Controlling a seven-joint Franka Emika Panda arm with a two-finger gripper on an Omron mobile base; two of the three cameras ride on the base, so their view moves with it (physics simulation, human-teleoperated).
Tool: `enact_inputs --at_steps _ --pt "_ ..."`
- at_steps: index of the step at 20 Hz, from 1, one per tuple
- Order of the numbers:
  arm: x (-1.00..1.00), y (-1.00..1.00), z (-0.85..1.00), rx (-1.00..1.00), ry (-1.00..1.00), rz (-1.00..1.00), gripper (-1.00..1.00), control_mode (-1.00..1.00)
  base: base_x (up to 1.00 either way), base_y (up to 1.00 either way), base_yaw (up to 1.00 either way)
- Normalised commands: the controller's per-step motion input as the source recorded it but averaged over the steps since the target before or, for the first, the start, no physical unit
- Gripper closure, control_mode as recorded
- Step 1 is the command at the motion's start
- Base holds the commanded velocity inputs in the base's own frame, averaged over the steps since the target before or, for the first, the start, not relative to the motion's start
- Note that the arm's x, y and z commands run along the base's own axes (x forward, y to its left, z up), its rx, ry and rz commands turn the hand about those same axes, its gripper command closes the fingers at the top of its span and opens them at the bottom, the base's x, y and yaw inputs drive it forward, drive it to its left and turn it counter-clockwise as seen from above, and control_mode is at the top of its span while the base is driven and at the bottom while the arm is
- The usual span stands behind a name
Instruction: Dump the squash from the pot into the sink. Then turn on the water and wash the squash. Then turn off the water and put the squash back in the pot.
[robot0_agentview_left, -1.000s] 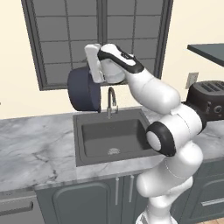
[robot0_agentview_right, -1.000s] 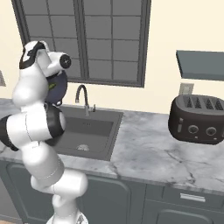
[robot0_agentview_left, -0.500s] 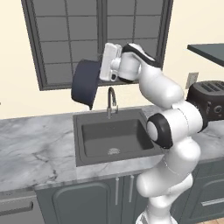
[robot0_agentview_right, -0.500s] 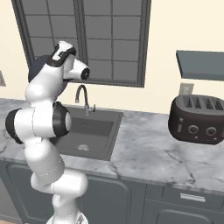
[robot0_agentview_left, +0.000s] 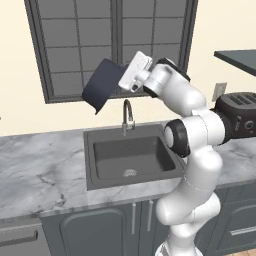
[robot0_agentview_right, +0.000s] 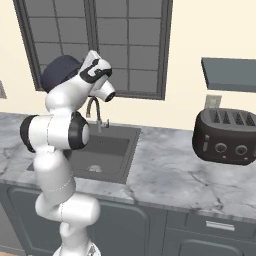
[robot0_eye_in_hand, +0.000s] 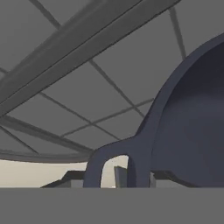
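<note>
The gripper (robot0_agentview_left: 124, 80) holds the pot (robot0_agentview_left: 102, 85) by one side handle (robot0_eye_in_hand: 109, 164), fingers pinched on that loop, as the hand view shows. The pot hangs high in front of the window (robot0_agentview_left: 115, 47), above and behind the sink (robot0_agentview_left: 131, 156) and above the gooseneck faucet (robot0_agentview_left: 128, 115).

**Change over the last second.** In the left base view, the pot has rolled from a side-on profile into a more strongly tipped pose, and the wrist has swung right and outward. In this view the pot's dark side wall and base face the camera and its mouth is turned away, so the direction of the opening cannot be confirmed. In the right base view only a rounded dark part of the pot (robot0_agentview_right: 59, 72) shows behind the arm.

**Meaning for the task.** This reads as the dumping step under way. The pot appears tilted far enough to release its contents.

**Squash.** No squash can be made out. The basin floor around the drain (robot0_agentview_left: 130, 173) appears bare. The hand view shows only part of the pot's curved wall, with no vegetable against it. The position, heading and long axis of the squash therefore cannot be stated; it may lie against the hidden part of the pot.

**Pot orientation.** The pot's central axis stands far from vertical. The gripped handle is at the upper right and the opposite edge points down and left, toward the counter (robot0_agentview_left: 40, 170) side of the sink.
</note>
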Motion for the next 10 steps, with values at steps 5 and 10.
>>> enact_inputs --at_steps 5,10 --pt "0.35 -0.51 0.12 0.27 0.05 0.0 1.0 -1.0 0.0 0.0 0.0" --pt "0.87 -0.33 0.0 0.2 0.04 0.0 1.0 -1.0 0.0 0.0 0.0"
